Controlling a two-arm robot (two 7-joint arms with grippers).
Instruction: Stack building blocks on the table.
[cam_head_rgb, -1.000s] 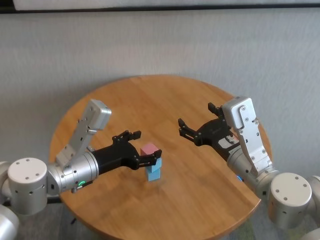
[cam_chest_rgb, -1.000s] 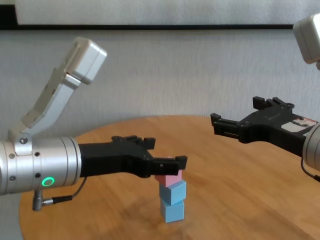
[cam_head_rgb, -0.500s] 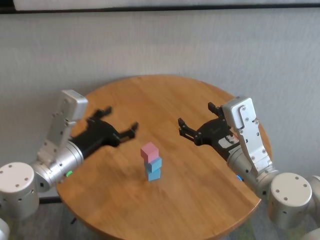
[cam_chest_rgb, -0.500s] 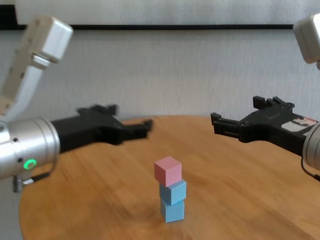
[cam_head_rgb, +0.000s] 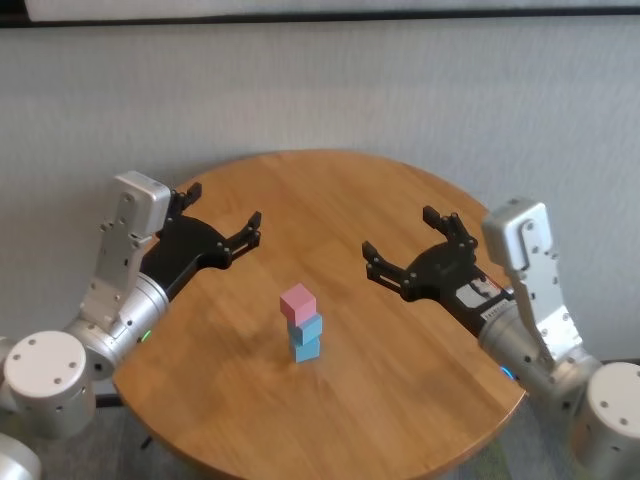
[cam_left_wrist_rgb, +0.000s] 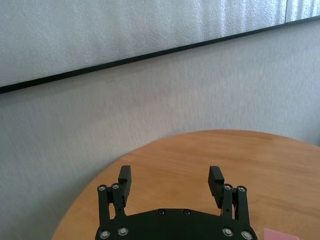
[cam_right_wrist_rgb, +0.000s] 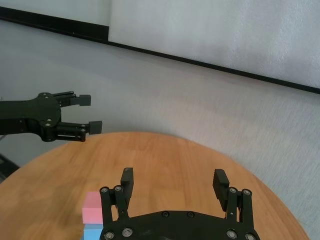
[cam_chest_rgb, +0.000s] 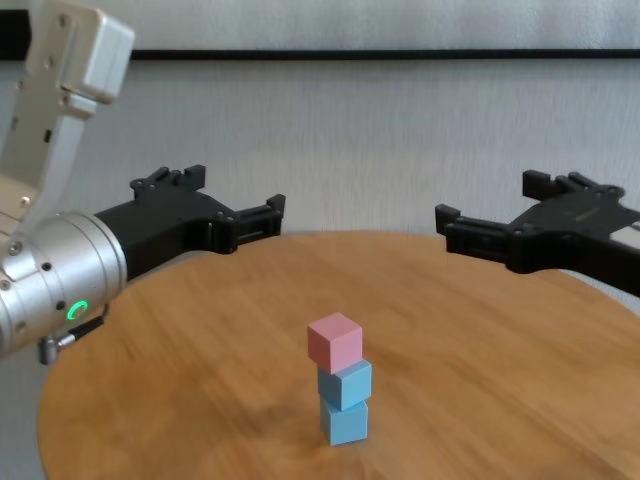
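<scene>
While both arms hang back from it, the stack stands alone on the bench.
Stack: small matte pink cube (cam_head_rgb: 298, 302) on top, upper light blue matte cube (cam_head_rgb: 306, 327) beneath it, lower light blue matte cube (cam_head_rgb: 307, 348) at the base, on the round orange-brown wooden bench (cam_head_rgb: 400, 390); in the chest view each cube sits slightly twisted against the one under it.
Left gripper (cam_head_rgb: 222, 222): jaws spread wide and empty, raised above the bench near its left rim; the stack lies to the right of the jaws and lower, off toward the bench's middle, well apart.
Right gripper (cam_head_rgb: 404, 252): jaws spread wide and empty, hovering over the right half of the bench; the stack lies to the left and below, with the pink cube showing just past one finger in the right wrist view.
Key relation: the column's long axis runs straight up; both sets of jaws point level and forward past it from opposite sides, neither touching; the two arms look about equally far off, and I cannot tell which is nearer.
Progress: all three cubes look placed, so I judge the stacking done.
Next move: likely a pull-away; it calls for keeping the jaws clear of the column.
Risk: a light brush could topple the twisted cubes.
</scene>
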